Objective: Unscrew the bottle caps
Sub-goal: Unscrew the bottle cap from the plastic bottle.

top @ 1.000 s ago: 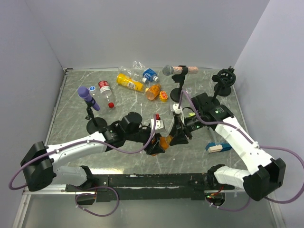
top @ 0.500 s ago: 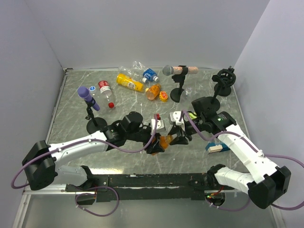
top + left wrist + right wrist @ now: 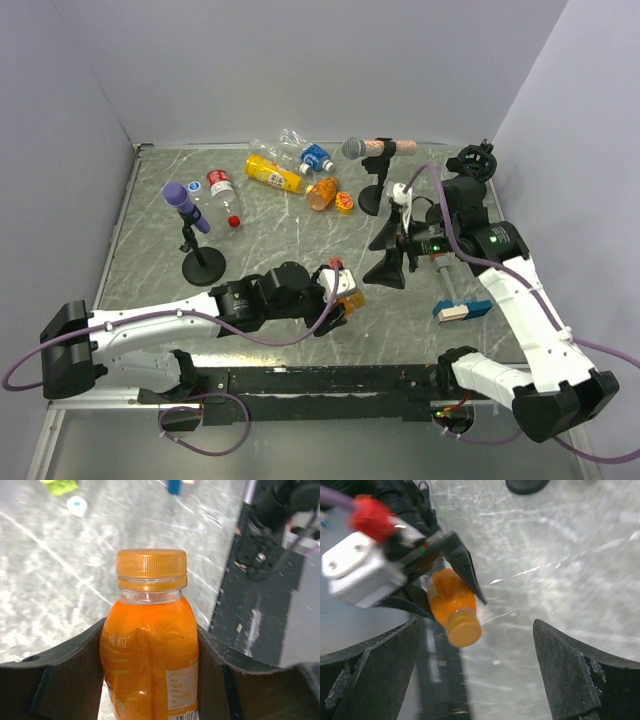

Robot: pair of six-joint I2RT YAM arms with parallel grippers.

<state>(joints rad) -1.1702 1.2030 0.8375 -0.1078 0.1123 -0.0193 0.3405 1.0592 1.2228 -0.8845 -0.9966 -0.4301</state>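
Note:
My left gripper (image 3: 150, 680) is shut on a stubby orange bottle (image 3: 150, 650), whose ribbed orange-brown cap (image 3: 151, 569) sits on the neck. From above, this bottle (image 3: 348, 291) shows in the left gripper (image 3: 338, 302) near the table's front. My right gripper (image 3: 383, 254) stands open, up and to the right of it and apart from it. In the right wrist view the bottle (image 3: 447, 595) and its cap (image 3: 464, 628) lie beyond the open right gripper (image 3: 485, 635), nothing between the fingers (image 3: 570, 675).
Several more bottles lie at the back: a yellow one (image 3: 272, 174), clear ones (image 3: 310, 155), orange ones (image 3: 322, 192). A loose red cap (image 3: 234, 222) lies nearby. Purple-headed (image 3: 187, 208) and grey-headed (image 3: 358, 148) microphones stand on bases. A blue-and-white item (image 3: 460, 310) lies right.
The right gripper let go of the cap, opened wide and drew back up and to the right. The left gripper stayed about in place with the bottle.

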